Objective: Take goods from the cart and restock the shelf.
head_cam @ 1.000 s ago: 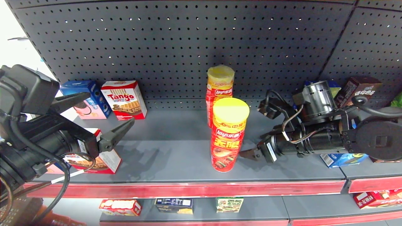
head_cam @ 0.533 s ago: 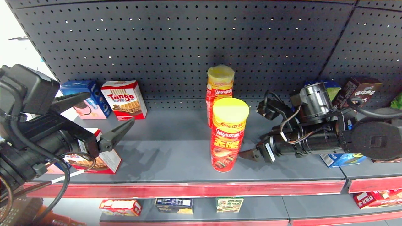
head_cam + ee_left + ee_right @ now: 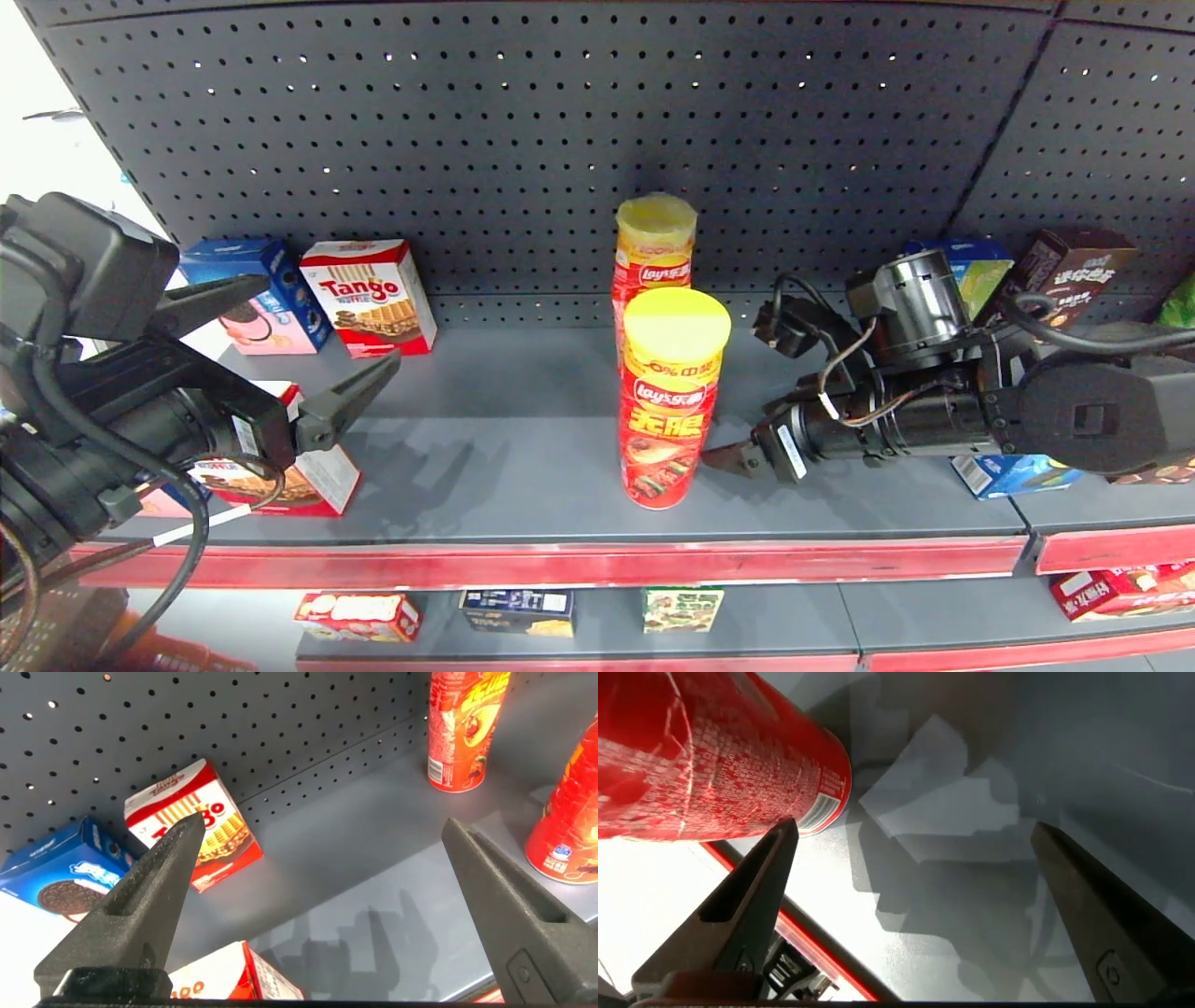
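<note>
Two red chip cans with yellow lids stand upright on the grey shelf. The front can is near the shelf's front edge, and the back can is against the pegboard. My right gripper lies low on the shelf just right of the front can's base. Its own view shows it open, with the can outside one finger and nothing between the fingers. My left gripper hangs open over the shelf's left part, well clear of both cans.
A red-and-white wafer box and a blue cookie box stand at the back left. Another box lies at the front left under my left arm. More boxes sit behind my right arm. Bare shelf lies between the left boxes and the cans.
My right arm has shifted a little to the left. The front can has also moved slightly left. My left arm has not moved.
</note>
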Tool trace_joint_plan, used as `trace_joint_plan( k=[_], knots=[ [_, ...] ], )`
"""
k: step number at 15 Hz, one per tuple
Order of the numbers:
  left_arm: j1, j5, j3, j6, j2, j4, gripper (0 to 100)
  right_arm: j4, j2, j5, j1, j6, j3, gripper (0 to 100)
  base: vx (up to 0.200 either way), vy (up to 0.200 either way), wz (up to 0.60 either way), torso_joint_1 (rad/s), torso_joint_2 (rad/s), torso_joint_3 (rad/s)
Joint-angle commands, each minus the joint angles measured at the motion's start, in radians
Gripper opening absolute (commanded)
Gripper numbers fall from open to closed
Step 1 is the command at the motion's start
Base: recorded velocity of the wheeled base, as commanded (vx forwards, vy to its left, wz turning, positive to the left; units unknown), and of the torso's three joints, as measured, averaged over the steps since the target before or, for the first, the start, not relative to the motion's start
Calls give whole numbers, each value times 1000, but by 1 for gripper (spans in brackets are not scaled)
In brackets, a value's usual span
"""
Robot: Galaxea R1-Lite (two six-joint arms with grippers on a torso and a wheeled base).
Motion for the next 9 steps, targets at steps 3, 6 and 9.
trace_joint_plan(
  k=[3,6,9],
  knots=[
    [1,1,3,0,0,-1,100,0,17,1,4,0,-10,100,0,0,0,0,0,0],
    [4,4,14,-3,-22,-1,100,-21,-61,-1,-12,5,6,100,0,0,0,0,0,0],
    [18,7,26,-9,-121,12,100,-32,-258,-7,-55,16,43,100,0,0,0,0,0,0]
  ],
)
